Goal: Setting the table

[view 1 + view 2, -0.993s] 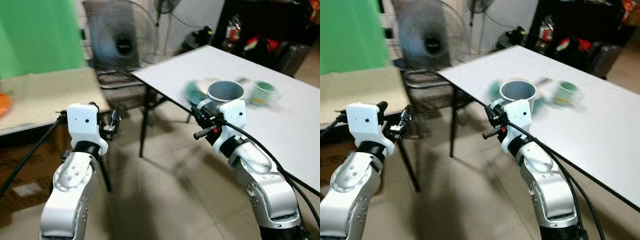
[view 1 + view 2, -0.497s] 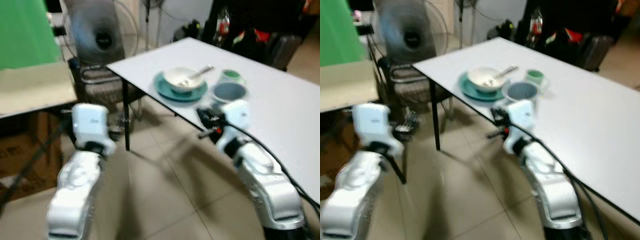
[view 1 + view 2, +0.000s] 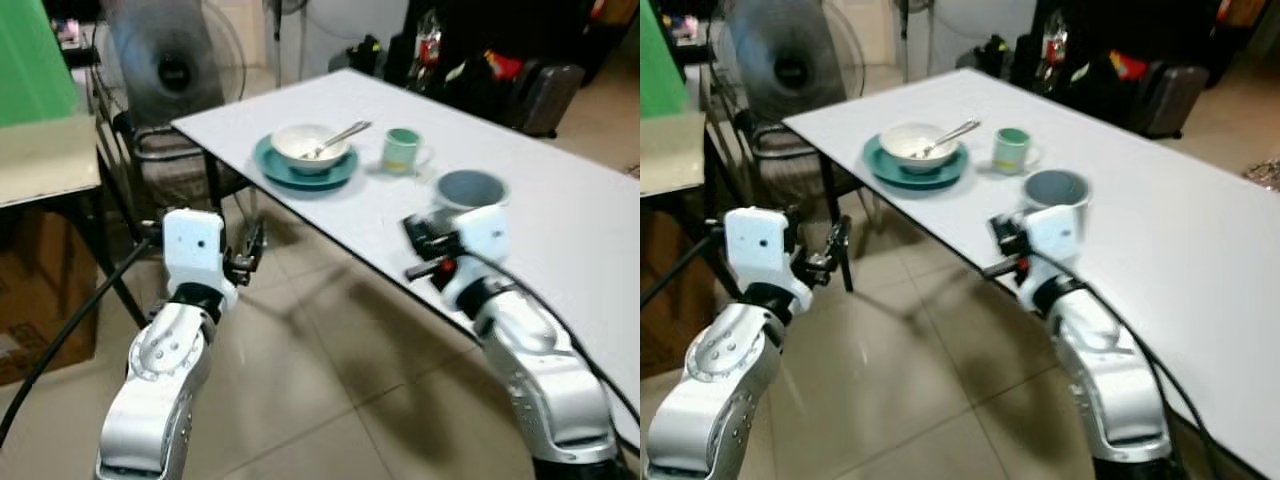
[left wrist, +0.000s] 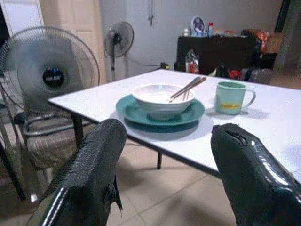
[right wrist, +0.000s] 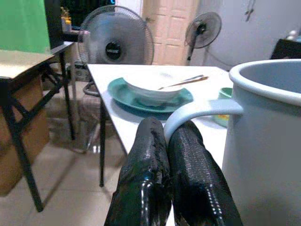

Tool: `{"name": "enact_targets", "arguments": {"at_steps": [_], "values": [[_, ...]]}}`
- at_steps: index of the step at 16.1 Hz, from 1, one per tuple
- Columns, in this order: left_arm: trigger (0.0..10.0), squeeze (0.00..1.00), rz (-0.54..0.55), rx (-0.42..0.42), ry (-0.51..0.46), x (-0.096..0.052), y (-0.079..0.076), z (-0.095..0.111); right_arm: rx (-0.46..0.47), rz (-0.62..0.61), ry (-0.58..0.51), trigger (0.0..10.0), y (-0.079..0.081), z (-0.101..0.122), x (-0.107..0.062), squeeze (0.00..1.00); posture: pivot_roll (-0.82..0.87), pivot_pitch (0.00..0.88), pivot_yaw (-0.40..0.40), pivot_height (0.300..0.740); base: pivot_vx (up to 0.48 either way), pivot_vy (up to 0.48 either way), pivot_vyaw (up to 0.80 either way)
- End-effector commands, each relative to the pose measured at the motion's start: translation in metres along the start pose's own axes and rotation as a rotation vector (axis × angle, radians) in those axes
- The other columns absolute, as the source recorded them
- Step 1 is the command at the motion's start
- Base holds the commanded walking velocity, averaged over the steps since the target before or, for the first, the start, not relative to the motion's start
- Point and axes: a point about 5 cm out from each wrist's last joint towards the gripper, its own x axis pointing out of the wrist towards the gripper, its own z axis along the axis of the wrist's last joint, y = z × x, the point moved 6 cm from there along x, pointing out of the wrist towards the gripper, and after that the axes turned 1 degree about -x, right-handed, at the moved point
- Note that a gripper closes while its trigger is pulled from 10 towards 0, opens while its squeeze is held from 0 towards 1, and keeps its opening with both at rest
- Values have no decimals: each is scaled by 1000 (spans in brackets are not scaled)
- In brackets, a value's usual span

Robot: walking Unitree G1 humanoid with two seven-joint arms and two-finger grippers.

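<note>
One cup and one bowl on the white table (image 3: 560,190), with a large pale blue cup (image 3: 470,193) held in the air above the near edge — a small green mug (image 3: 402,150) further back, a white bowl (image 3: 310,143) beyond that. Right gripper (image 5: 165,141) pinched tight on the thin curved handle of the blue cup, both black fingers (image 5: 146,155) pressed together just under the handle's loop. Inside of the blue cup grey-blue, nothing to be made out in it. White bowl set on a teal plate (image 3: 304,167), with a spoon (image 3: 338,134) or similar utensil leaning out over its rim toward the mug; contents of the bowl too blurred to tell. Green mug upright, handle turned away from the bowl, standing just beside the plate and well apart from the blue cup. Left gripper (image 4: 164,155) spread wide, fingers (image 4: 96,162) apart and clamped on nothing — held out in the air over the tiled floor (image 3: 330,400), short of the table's corner. Standing fan (image 3: 170,65) and a chair (image 3: 170,165) behind that corner.
</note>
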Motion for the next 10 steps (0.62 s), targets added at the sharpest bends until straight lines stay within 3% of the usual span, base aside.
{"name": "enact_targets", "arguments": {"at_steps": [1,10], "values": [[10000,0,18,6,1,0,6,0,-3,21,-31,10000,6,9,3,0,-114,0,-31,740,0,-322,0],[10000,0,18,15,0,1,6,0,-3,28,-24,10000,7,7,5,0,-111,0,-39,740,0,-321,0]]}}
